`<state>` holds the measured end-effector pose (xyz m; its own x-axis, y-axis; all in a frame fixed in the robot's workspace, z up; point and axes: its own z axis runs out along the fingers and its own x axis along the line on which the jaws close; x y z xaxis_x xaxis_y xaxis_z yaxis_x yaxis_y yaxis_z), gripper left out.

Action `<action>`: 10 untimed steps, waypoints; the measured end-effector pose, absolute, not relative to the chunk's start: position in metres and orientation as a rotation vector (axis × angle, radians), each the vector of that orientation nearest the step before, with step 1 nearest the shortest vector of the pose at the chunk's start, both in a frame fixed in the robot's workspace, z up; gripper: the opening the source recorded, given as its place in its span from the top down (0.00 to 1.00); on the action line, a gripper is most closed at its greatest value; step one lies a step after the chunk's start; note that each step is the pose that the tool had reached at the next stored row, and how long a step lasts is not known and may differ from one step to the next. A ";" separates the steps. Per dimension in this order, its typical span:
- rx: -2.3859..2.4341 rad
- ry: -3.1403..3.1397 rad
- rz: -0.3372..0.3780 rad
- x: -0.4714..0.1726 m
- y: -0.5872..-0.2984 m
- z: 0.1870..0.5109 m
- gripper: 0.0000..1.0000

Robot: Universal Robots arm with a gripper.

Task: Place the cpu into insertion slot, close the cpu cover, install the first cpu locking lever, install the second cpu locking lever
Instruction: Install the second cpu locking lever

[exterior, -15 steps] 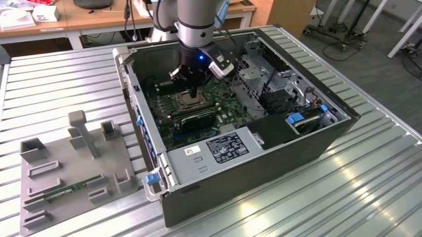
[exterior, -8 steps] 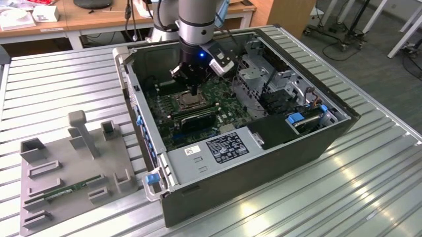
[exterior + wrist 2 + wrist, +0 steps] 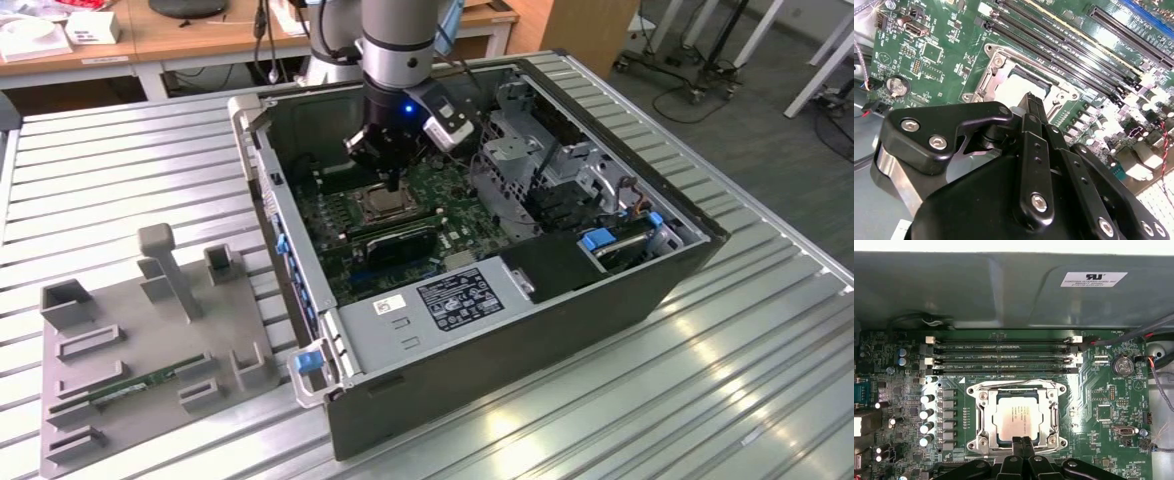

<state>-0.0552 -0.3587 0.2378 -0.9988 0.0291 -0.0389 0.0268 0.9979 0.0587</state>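
One silvery-tan square cpu [image 3: 1018, 421], one silvery metal cpu cover [image 3: 1017, 391], four long black memory slots [image 3: 1004, 356], one round silver coin battery [image 3: 1124, 366], one open black computer case [image 3: 534, 330], one grey fixture tray [image 3: 134, 350].

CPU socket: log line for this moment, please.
cpu: seated in insertion slot | cpu cover: down | hand: shut, at socket edge

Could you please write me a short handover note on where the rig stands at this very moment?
Gripper: fingers together, holding nothing, poised at the socket's edge inside the open computer case.
The cpu lies flat in the insertion slot on the green motherboard.
The cpu cover looks folded down around the chip.
Done: cpu placed; cover apparently closed.
Left: I cannot tell whether either locking lever is latched; check both.
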 end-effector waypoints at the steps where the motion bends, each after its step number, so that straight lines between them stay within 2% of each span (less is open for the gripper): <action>1: 0.043 3.100 0.090 -0.055 -0.359 0.239 0.89; 10: 0.043 3.101 0.090 -0.055 -0.359 0.244 0.89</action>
<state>-0.0553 -0.3587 0.2437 -0.9988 0.0291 -0.0383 0.0269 0.9979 0.0583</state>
